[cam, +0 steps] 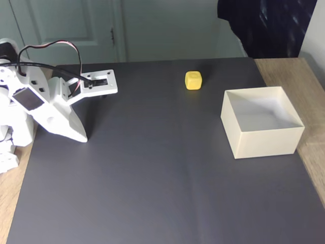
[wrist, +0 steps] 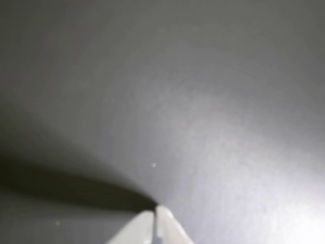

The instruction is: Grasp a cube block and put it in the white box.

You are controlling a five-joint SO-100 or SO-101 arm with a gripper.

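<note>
Gripper: the gripper (cam: pixel 81 138) is sitting at the left of the fixed view, pointing down with its tip resting on or just above the dark mat; in the wrist view (wrist: pixel 155 209) its two white fingers are meeting at their tips at the bottom edge, so it is closed and gripping nothing.
Arm: the white arm (cam: pixel 38 104) is folding low over the left edge of the mat, with red and black cables (cam: pixel 48 48) looping above it.
Cube block: the cube block (cam: pixel 193 80) is lying on the mat toward the far side, right of centre in the fixed view, well apart from the gripper and standing alone.
White box: the white box (cam: pixel 264 140) is sitting on the right part of the mat, nearer than the cube and to its right, open side up, with a pale floor showing inside.
Cube and box: they are lying near each other but not touching; the cube is outside the box.
Mat: the dark grey mat (cam: pixel 152 178) is covering most of the bench (cam: pixel 312 168), whose wood is showing at the right and left edges.
Wrist view surface: the mat (wrist: pixel 203 101) is looking blurred, with the gripper's shadow falling to the left of the tips.
Background: a pale door (cam: pixel 76 25) is standing behind the far edge, and a dark cloth (cam: pixel 269 25) is hanging at the far right.
</note>
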